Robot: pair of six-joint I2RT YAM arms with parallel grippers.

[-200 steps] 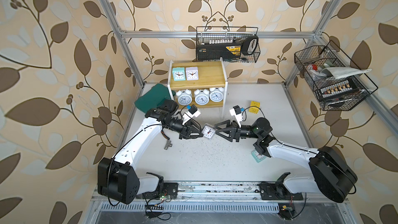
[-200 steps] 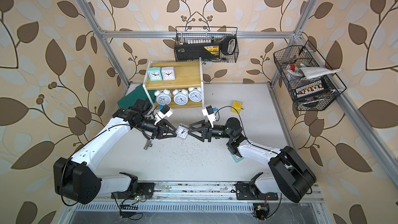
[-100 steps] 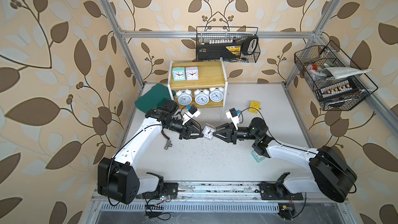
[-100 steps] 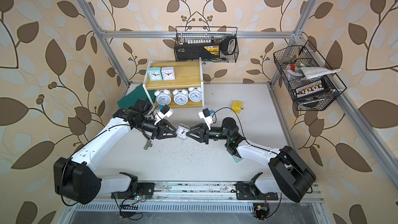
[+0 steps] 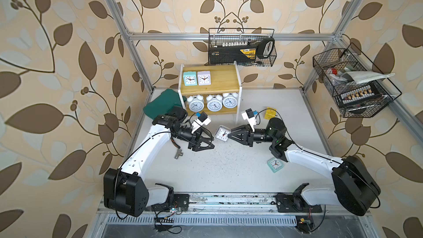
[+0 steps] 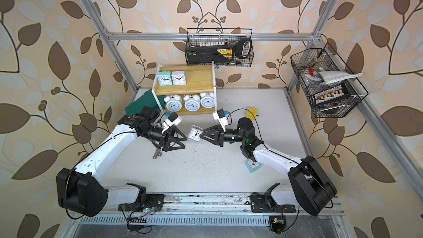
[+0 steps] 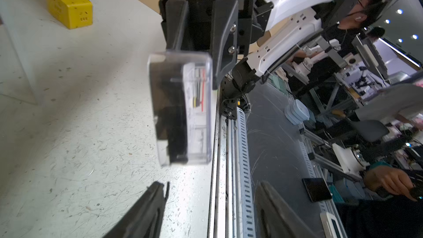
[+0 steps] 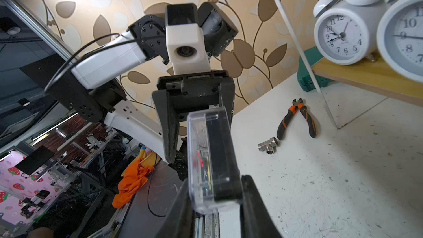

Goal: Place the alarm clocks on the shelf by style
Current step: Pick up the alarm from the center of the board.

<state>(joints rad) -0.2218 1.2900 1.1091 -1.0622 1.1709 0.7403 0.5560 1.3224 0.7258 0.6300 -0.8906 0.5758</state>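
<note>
A small square clear-cased alarm clock (image 5: 222, 133) (image 6: 195, 133) hangs above the table with my right gripper (image 5: 229, 133) (image 8: 215, 193) shut on its edge. My left gripper (image 5: 211, 142) (image 7: 211, 186) stands open just short of this clock (image 7: 183, 108), no longer touching it. The shelf (image 5: 219, 81) carries a mint clock (image 5: 190, 78) and a pale lilac clock (image 5: 204, 78) on its top board. Three white twin-bell clocks (image 5: 214, 104) stand on the lower board. Another mint clock (image 5: 275, 164) lies flat on the table by my right arm.
A yellow cube (image 5: 270, 113) sits right of the shelf and a teal case (image 5: 163, 104) left of it. A metal tee fitting (image 5: 179, 154) and orange-handled pliers (image 8: 297, 120) lie under my left arm. Black wire baskets (image 5: 241, 46) (image 5: 352, 83) hang on the walls.
My right gripper moved in and shut on the clock that the left one held. The left gripper has opened and let it go.
</note>
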